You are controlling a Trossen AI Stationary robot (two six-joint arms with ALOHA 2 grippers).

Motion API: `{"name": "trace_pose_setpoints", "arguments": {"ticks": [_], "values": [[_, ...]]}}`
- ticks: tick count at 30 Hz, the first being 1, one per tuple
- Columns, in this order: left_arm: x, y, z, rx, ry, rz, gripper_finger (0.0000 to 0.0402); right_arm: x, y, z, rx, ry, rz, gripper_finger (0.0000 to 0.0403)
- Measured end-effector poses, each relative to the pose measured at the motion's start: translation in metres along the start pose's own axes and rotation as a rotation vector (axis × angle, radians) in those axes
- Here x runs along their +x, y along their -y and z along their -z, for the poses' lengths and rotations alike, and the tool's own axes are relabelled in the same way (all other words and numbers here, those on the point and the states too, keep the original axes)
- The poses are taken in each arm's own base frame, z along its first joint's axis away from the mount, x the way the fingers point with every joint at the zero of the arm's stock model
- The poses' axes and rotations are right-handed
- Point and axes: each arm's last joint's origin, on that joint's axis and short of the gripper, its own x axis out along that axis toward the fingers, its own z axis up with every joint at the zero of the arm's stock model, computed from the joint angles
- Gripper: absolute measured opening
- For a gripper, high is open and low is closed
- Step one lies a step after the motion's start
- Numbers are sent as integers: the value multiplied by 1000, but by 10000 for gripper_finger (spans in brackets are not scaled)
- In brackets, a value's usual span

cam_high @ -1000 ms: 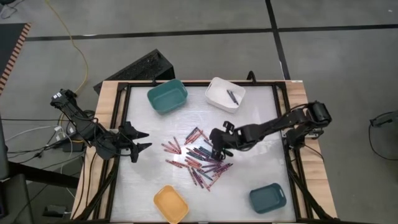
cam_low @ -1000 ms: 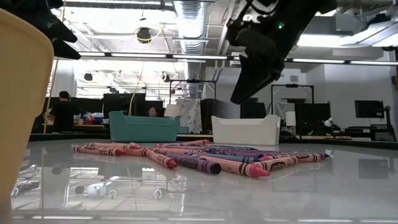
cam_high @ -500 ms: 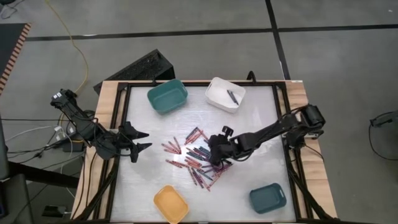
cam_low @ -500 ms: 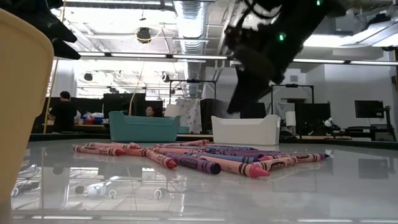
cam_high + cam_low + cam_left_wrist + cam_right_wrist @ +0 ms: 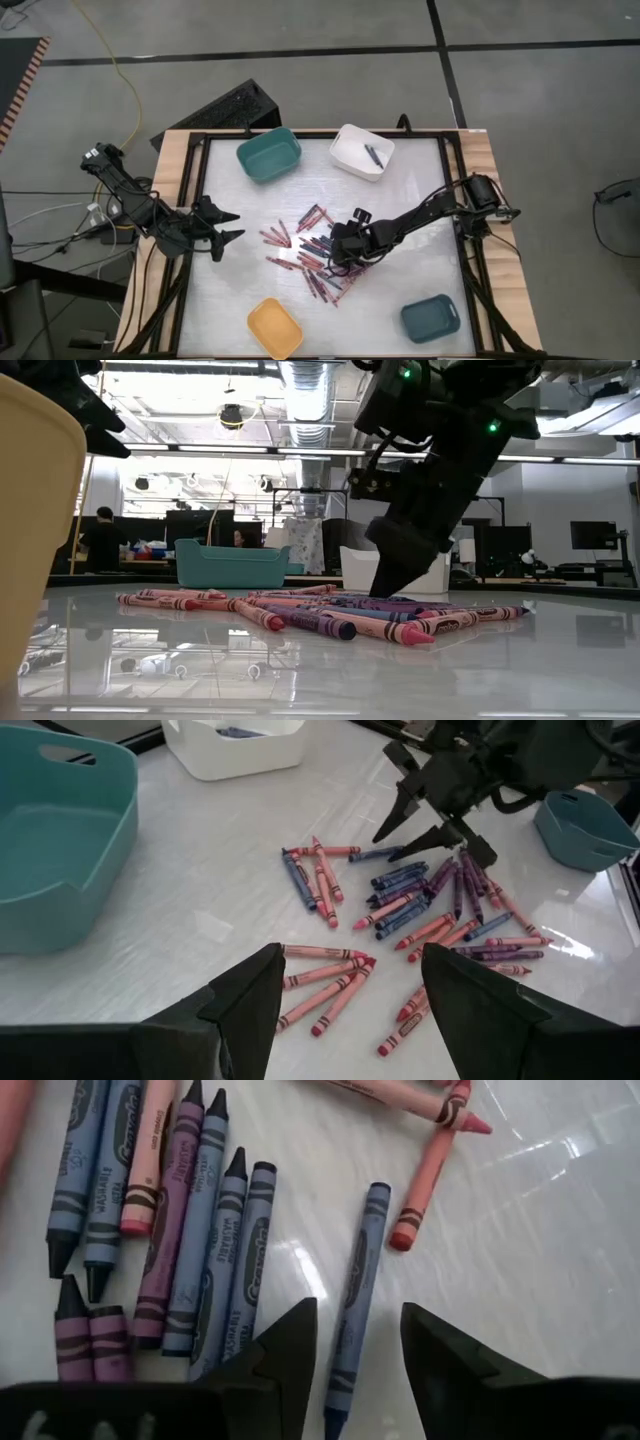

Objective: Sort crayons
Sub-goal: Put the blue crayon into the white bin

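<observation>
The crayons [image 5: 316, 252], red, pink, blue and purple, lie flat in a loose scatter on the middle of the white table [image 5: 230, 290]. My right gripper [image 5: 338, 250] hangs low over the right part of the scatter, slanting down and open. Its two fingers stand on either side of one blue crayon [image 5: 356, 1285] without touching it. In the low view its fingertips [image 5: 392, 578] hover just above the crayons [image 5: 330, 610]. My left gripper [image 5: 226, 226] waits open at the table's left side, above the table; in its wrist view it shows open [image 5: 350, 1010].
A teal bin [image 5: 269, 154] and a white bin [image 5: 362, 150] holding two dark crayons stand at the far edge. A yellow bin [image 5: 275, 327] and a second teal bin [image 5: 431, 317] stand at the near edge. Black rails frame the table.
My right gripper has come down onto the crayon scatter, shifting a little toward the table's near left and tipping steeper. The crayons have not moved. My left arm has kept still.
</observation>
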Motion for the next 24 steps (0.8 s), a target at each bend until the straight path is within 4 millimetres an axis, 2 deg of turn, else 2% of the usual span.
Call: {"name": "trace_pose_setpoints", "arguments": {"ticks": [6, 16, 24], "values": [[0, 0, 0, -1, 0, 0, 228, 5, 6, -3, 16, -39, -41, 143], [0, 0, 0, -2, 0, 0, 228, 12, 9, -2, 30, -82, -76, 61], [0, 0, 0, -2, 1, 0, 228, 12, 9, -1, 67, -85, -74, 14]]}}
